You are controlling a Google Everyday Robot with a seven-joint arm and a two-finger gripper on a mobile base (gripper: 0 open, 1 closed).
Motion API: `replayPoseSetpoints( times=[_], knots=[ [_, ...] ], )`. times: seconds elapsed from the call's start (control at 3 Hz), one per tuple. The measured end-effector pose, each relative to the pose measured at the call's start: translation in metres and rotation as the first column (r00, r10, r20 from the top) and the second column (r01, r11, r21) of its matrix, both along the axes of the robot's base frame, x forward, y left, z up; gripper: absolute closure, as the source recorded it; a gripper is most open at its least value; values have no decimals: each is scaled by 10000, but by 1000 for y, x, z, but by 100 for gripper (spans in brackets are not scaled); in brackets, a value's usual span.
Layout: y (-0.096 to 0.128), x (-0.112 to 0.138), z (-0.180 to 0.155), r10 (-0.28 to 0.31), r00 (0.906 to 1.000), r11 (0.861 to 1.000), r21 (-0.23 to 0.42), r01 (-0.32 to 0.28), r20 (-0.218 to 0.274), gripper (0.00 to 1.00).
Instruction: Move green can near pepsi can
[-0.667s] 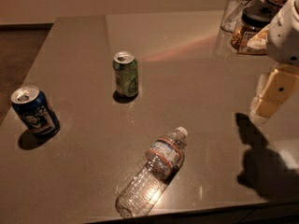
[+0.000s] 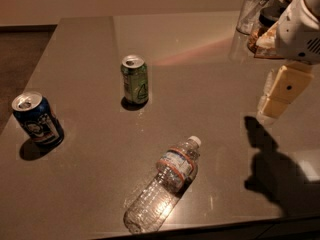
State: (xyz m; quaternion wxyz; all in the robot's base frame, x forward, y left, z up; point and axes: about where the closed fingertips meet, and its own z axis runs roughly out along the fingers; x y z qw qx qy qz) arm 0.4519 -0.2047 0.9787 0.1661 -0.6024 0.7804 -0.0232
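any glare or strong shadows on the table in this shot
Camera view: dim warm light; a pinkish glare streak crosses the table behind the green can; the pepsi can casts a shadow toward the lower left; the gripper, at the right edge, throws a dark shadow below it.

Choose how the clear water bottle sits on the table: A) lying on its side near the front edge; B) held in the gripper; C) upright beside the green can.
A: the water bottle lies on its side by the front edge of the table, apart from the green can, while the gripper hangs over the right side.
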Motion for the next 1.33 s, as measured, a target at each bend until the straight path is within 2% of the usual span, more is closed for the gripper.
replayPoseSetpoints(
  times=[0.33,0.67,1.0,1.33],
  knots=[
    [32,52,-5,131,9999,9932,1158,-143,111,0],
    [55,87,-11,212,9995,9798,1986,-257,247,0],
    [93,122,-21,139,9995,9556,2939,-220,294,0],
    [159,147,-30,746,9969,9194,3852,-791,265,0]
  ],
)
